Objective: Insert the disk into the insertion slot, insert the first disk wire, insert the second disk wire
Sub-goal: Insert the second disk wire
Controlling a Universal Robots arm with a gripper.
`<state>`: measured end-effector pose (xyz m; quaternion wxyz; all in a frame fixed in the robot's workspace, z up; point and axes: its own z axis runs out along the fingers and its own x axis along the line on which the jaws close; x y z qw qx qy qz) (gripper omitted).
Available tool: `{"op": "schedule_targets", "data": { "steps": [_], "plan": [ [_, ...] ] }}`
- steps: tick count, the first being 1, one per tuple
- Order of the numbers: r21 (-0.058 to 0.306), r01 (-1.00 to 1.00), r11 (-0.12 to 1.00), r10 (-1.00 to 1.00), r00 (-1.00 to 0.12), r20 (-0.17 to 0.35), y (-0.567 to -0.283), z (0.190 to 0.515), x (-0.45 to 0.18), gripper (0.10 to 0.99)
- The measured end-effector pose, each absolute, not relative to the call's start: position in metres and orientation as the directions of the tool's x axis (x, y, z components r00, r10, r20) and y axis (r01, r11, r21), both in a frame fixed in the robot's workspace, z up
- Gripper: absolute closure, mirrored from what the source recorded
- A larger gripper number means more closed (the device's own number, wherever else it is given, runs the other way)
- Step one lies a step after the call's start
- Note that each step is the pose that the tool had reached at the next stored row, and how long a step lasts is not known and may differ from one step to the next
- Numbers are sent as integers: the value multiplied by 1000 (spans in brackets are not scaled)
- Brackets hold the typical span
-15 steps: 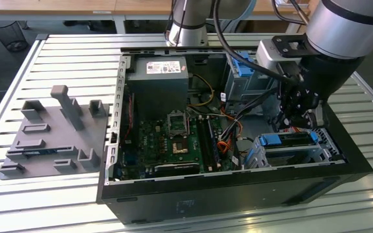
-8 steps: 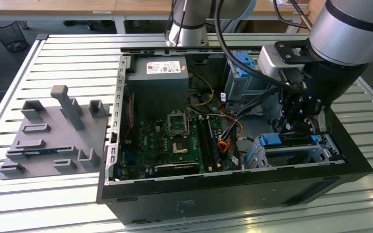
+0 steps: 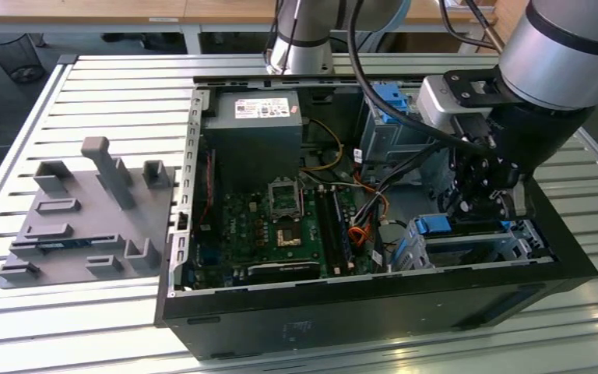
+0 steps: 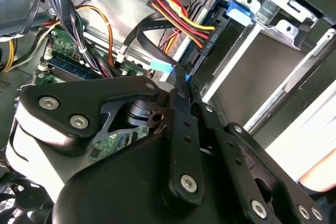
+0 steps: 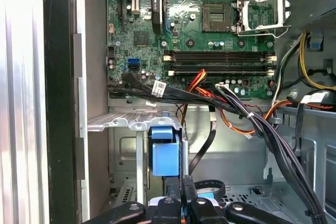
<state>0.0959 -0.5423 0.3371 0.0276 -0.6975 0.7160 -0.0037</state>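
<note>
A: Disk (image 3: 436,226) — just a blue carrier end visible, seated in the insertion slot (image 3: 507,245) at the corner of the computer case (image 3: 382,312) near the exterior view's right. Silver body hidden inside the cage, so I can't tell which way its label faces. Long axis appears to run into the cage, along the case's front wall.

B: Gripper?

A: Gripper (image 4: 181,77) fingers are drawn nearly together, pinched on a flat black cable (image 4: 139,30) with a light blue tab, just beside the disk's blue end. The connector itself is hidden behind the fingertips in both wrist views.

B: Any writing?

A: White sticker on the power supply (image 3: 252,128), and a white tag on the cable bundle (image 5: 158,88) over the motherboard (image 5: 199,24); print too small to read.

B: Outward?

A: A taller cage with a blue tab (image 3: 392,97) on the case's far side in the exterior view. Grey fixture block (image 3: 81,218) on the slatted table (image 3: 102,86), right beside the case.
</note>
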Motion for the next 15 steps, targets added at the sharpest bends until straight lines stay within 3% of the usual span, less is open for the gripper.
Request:
{"op": "schedule_targets", "data": {
  "steps": [15],
  "plan": [
    [-44, -999, 27, -999, -25, -35, -545, 335, 100, 937]
  ]
}}
